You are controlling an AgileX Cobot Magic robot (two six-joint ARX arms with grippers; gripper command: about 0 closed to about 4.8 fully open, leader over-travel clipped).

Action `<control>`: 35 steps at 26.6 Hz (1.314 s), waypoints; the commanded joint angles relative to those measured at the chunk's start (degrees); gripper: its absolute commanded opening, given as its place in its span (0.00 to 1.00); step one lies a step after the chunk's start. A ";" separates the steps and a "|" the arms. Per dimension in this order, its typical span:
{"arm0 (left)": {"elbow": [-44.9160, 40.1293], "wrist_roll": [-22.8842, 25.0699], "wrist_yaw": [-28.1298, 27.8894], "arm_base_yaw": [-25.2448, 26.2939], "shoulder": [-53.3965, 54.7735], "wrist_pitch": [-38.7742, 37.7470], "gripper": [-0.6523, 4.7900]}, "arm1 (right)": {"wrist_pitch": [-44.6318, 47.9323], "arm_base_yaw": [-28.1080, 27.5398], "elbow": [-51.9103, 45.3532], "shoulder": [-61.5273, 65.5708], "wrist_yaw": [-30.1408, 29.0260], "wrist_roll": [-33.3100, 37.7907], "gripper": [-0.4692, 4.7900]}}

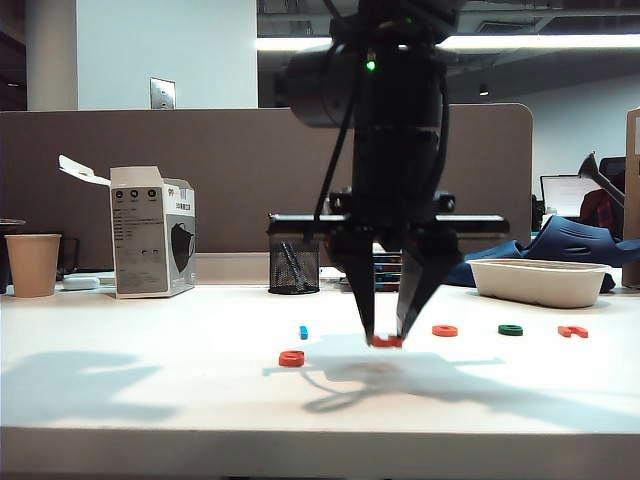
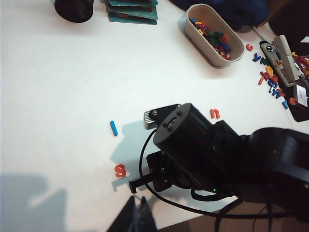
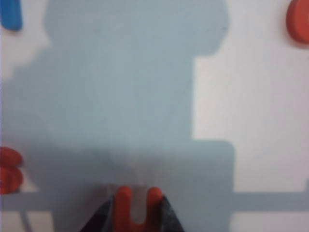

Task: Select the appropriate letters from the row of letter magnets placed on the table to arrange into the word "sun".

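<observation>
**Right claw grasping the "u" at the counter**

Your right claw (image 1: 385,336) points straight down at the middle of the counter (image 1: 150,400), its two fingers clenched on the orange-red "u" magnet (image 1: 387,341), which sits between the tips a little above the surface. In the right wrist view the "u" (image 3: 137,208) shows its two prongs sticking out between the dark fingertips (image 3: 166,217).

To the left of the claw in the exterior view lies the "s" magnet (image 1: 291,358), near but apart, with the small blue magnet (image 1: 303,331) a little behind it. To the right, in a row, lie another orange-red magnet (image 1: 445,330), the green ring magnet (image 1: 510,329) and the "n" magnet (image 1: 572,331), each well apart from its neighbour.

The left wrist view looks down on the right arm, whose bulk hides the held letter, the ring magnets and the claw tips. It does let you read the "s" (image 2: 119,170), the blue bar (image 2: 113,128) and the "n" (image 2: 215,113), and it shows the white tub (image 2: 203,46) full of spare letters, which the exterior view sees only from the side.

Your left claw (image 2: 136,217) appears only as a dark tip at the frame edge, high over the counter; it holds nothing, but you cannot tell whether it is released or clenched.
</observation>
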 commanded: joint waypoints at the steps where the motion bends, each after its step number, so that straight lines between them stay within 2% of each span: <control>1: 0.20 0.09 -0.13 0.09 -0.20 0.55 0.11 | 1.88 0.63 -1.81 -0.15 0.42 1.95 0.29; 21: 0.22 0.09 0.02 0.09 -0.20 0.00 0.11 | 7.98 0.46 -3.72 -0.17 0.26 1.66 0.30; 23: 0.22 0.11 0.02 0.09 -0.20 -0.02 0.11 | 7.98 0.46 -3.72 -0.17 0.24 1.66 0.34; 25: 0.22 0.11 0.02 0.09 -0.20 0.00 0.11 | 7.93 0.46 -3.72 -0.20 0.15 1.42 0.43; 29: 0.20 0.11 0.02 0.09 -0.20 -0.02 0.11 | 7.98 0.46 -3.65 -0.31 -1.09 0.74 0.49; 35: 0.20 0.24 -0.02 0.09 -0.20 -0.02 0.11 | 7.85 -0.42 -3.61 -4.68 -0.28 -2.14 0.50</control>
